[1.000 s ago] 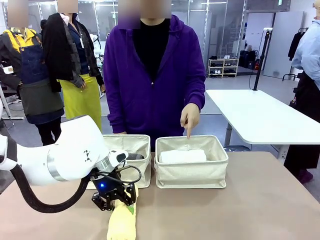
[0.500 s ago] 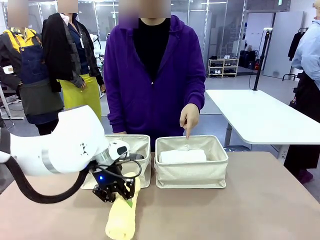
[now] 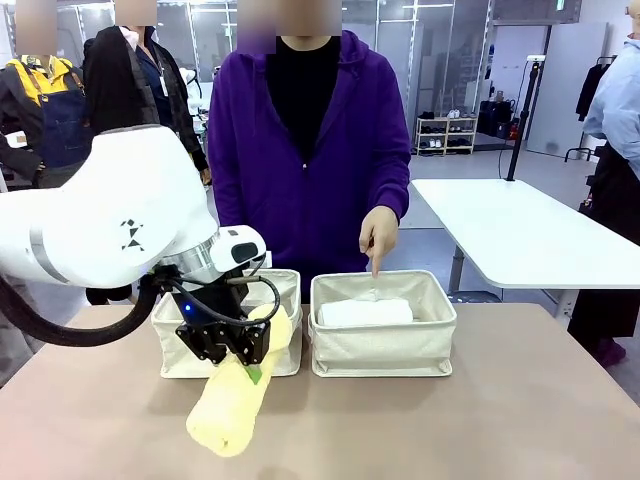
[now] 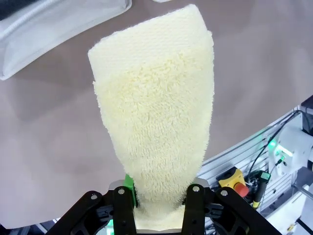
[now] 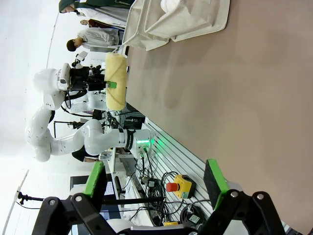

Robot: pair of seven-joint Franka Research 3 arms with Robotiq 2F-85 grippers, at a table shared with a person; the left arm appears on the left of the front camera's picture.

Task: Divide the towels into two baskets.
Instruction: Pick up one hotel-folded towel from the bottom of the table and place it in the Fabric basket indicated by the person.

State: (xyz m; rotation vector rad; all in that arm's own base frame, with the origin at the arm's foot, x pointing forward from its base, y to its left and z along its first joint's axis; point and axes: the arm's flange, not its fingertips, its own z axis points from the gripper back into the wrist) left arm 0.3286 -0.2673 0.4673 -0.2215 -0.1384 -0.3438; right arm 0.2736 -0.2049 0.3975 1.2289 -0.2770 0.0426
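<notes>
- Front view: the left end effector [image 3: 247,357] is clamped on the pale yellow towel [image 3: 232,405] near its upper end. The roll hangs tilted toward 7 o'clock, clear of the counter [image 3: 480,420] and just in front of the left basket [image 3: 285,350]. The right basket [image 3: 383,348] at 3 o'clock from it holds the white towel [image 3: 365,312], and the person's hand [image 3: 380,235] points a finger down into that basket. Judged from this, the step in hand is carrying the roll over a rim — the pointing suggests the right basket, though the left one is nearer.
- Left wrist view: the pale yellow towel [image 4: 154,122] rises toward 12 o'clock from the left end effector [image 4: 159,208], squeezed narrow at the pads and flaring wider beyond. To do it well, the arm should lift until the dangling free end clears the soft fabric wall, then line the roll's length with the basket's long side before letting go.
- Right wrist view: the right end effector [image 5: 154,178] stands wide and holds nothing, above bare counter [image 5: 254,83]; at 11 o'clock the left arm carries the pale yellow towel [image 5: 116,81] — the right arm should stay out of that path.
</notes>
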